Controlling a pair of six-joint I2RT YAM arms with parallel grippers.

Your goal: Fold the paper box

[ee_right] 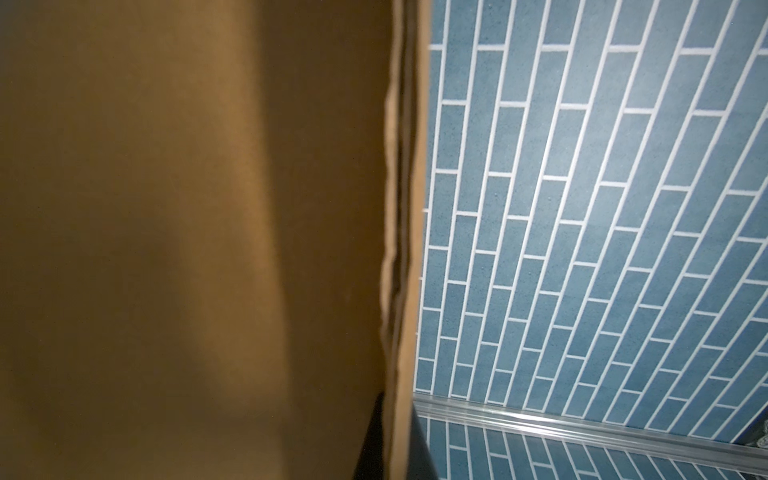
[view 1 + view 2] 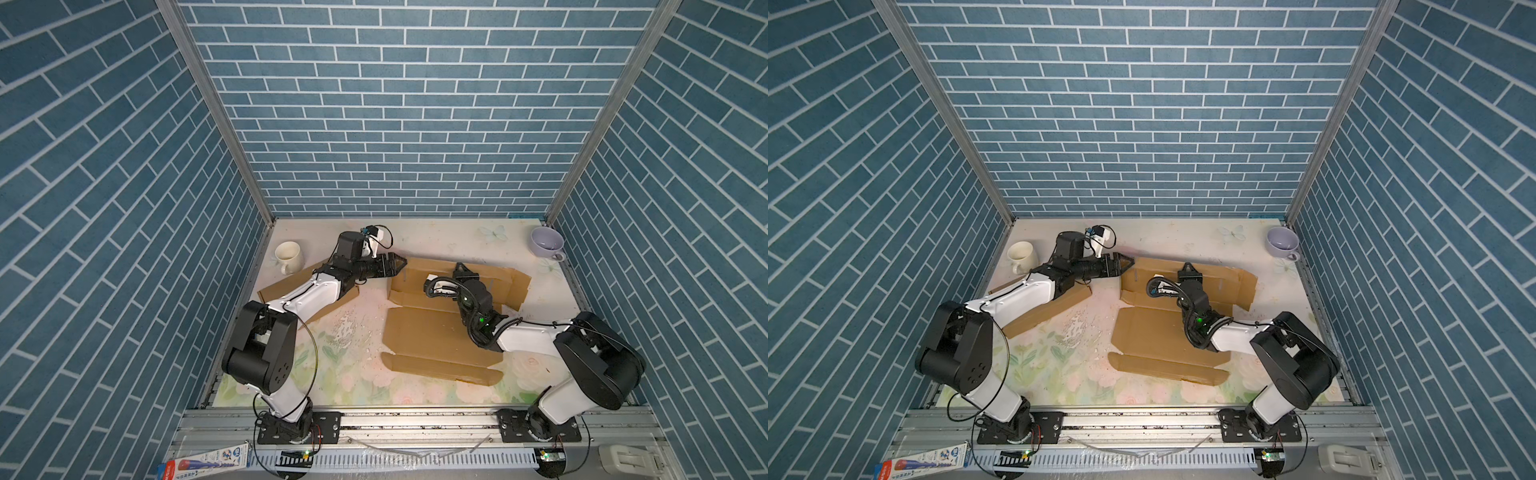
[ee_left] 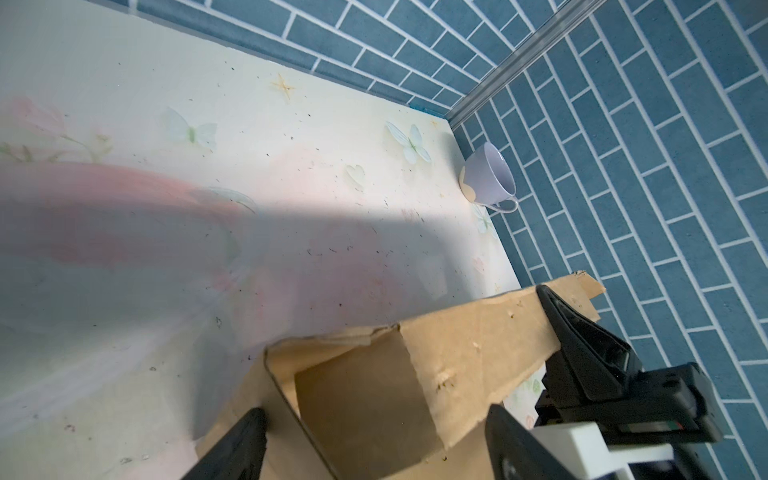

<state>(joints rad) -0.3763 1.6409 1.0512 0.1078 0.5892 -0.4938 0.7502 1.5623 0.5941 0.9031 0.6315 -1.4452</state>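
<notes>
The brown paper box [image 2: 432, 332] lies part-folded on the right half of the table, its back wall [image 2: 494, 278] raised; both top views show it [image 2: 1154, 328]. My right gripper [image 2: 462, 269] is shut on the top edge of that wall. In the right wrist view the cardboard edge [image 1: 407, 208] runs between the two black fingers [image 1: 370, 440]. My left gripper [image 2: 400, 262] is open at the wall's left end. In the left wrist view its fingers [image 3: 241, 449] stand wide apart on either side of the box's end flap [image 3: 365, 399], without pinching it.
A flat cardboard piece [image 2: 291, 286] lies under the left arm. A cream mug [image 2: 289, 255] stands at the back left. A lilac cup [image 2: 546, 243] sits in the back right corner. Blue brick walls close in three sides of the floral table [image 2: 353, 374].
</notes>
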